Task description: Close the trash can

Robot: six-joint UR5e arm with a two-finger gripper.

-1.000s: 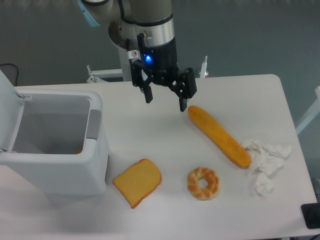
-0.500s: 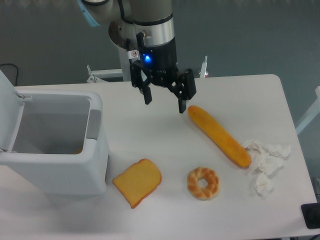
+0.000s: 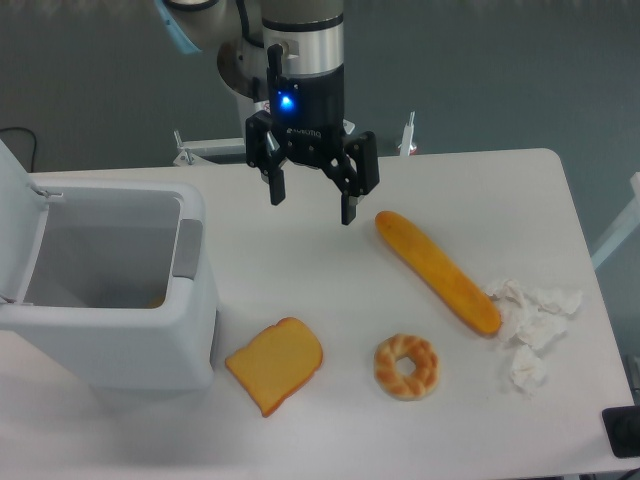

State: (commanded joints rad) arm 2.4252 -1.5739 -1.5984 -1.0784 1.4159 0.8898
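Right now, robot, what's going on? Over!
Gripper open, empty, above the table. Trash can open, lid up at left. Nothing between gripper and lid.

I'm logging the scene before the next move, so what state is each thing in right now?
trash can: open, upright on the table
lid: swung up at the far left edge of the view
gripper: jaws open, empty, above the table
baguette: lying flat, on a slant
toast slice: lying flat beside the trash can
bagel: lying flat
tissue: crumpled, by the baguette's end
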